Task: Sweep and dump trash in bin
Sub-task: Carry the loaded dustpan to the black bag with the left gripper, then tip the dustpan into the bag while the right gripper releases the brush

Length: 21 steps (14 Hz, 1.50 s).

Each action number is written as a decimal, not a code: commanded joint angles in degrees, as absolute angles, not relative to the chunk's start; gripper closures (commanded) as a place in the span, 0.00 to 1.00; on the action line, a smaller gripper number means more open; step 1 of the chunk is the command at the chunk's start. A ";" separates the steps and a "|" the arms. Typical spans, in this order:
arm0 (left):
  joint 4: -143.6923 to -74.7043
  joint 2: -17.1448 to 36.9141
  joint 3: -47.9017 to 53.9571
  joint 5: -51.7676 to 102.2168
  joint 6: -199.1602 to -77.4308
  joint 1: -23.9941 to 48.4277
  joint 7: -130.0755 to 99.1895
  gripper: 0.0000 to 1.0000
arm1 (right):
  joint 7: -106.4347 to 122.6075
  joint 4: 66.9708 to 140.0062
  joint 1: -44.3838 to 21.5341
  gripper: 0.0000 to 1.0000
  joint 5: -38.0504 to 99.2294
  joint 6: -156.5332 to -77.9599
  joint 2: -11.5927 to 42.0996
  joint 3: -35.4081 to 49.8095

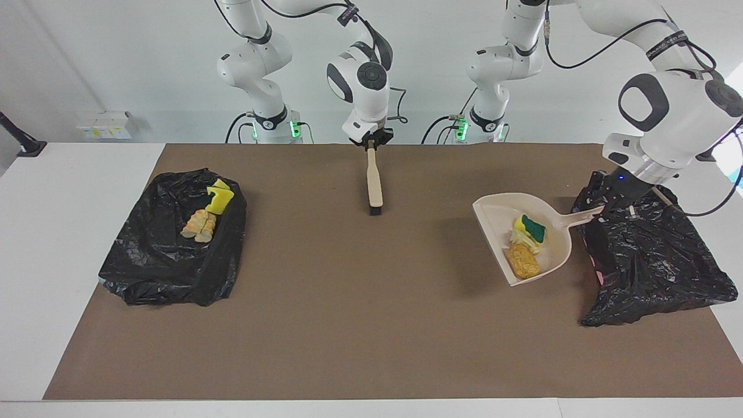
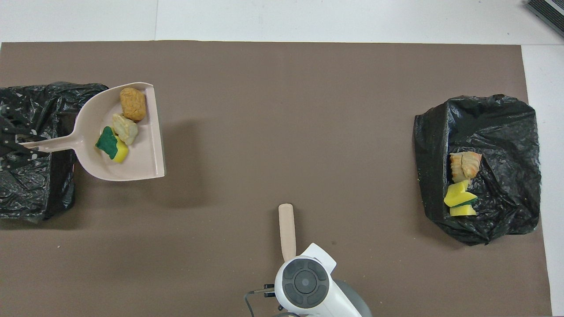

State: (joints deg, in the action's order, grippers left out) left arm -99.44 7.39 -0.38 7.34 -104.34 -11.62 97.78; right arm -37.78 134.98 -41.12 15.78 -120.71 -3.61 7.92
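A white table carries a brown mat that covers most of its top, with a pale wall rising at the robots' edge. At the left arm's end of the table sits a bin lined with a black bag, and at the right arm's end sits a second black-bagged bin.

The left tool hangs over the rim of the bin at its own end, its fingertips closed on the handle of a beige dustpan. The pan is lifted off the mat and casts a shadow beneath it; its scoop juts out from the bin toward the middle of the table. In the scoop lie three pieces of trash: a yellow sponge with a green face, a pale lump touching it, and a tan-orange bread-like lump by the pan's open lip.

The right tool is over the robots' edge of the mat, near the middle of that edge, its fingers pinched on the handle of a brush. The brush reaches out over the mat with its dark bristles at the far end.

More trash lies on the bag of the bin at the right arm's end: yellow sponge chunks and, just beside them, tan bread-like lumps.
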 commanded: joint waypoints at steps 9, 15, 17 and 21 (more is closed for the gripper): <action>-83.42 14.94 -0.61 3.79 -100.18 -28.12 114.25 1.00 | -30.26 128.07 -36.58 0.00 17.49 -118.30 -4.30 7.29; -83.93 15.38 -0.44 -12.54 -112.13 -28.48 113.56 1.00 | -27.87 118.59 -29.38 0.00 14.78 -113.31 -6.59 6.94; -84.99 15.21 -0.61 -18.86 -113.11 -27.86 111.72 1.00 | -23.76 115.68 -24.81 0.00 14.41 -108.13 -8.08 6.94; -86.57 14.59 -0.53 -32.22 -113.82 -25.23 103.46 1.00 | -13.29 115.14 -14.18 0.00 12.23 -100.82 -13.26 6.86</action>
State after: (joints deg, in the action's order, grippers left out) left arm -85.41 15.24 -0.11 -27.14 -112.70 -27.41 107.04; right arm -17.29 114.73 -18.41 14.21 -103.25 -10.68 6.27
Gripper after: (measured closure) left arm 0.687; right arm 0.000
